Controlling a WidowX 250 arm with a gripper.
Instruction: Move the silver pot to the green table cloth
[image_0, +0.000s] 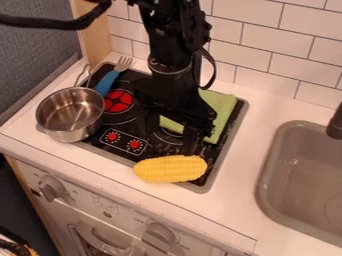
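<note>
The silver metal pot (70, 114) sat at the left edge of the black toy stovetop (155, 150), away from the folded green cloth (218, 109). The black two-finger gripper (168, 136) hung beside the cloth, fingers spread and empty, presumably ready for grasping.

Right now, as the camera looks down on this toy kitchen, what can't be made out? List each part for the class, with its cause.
All in the camera view:
- Part of the green cloth: hidden behind the robot arm.
- Underside of the silver pot: hidden by its own body.
- Far right of the sink: cut off by the right edge.
- Markings on the oven panel: too small to read.
</note>
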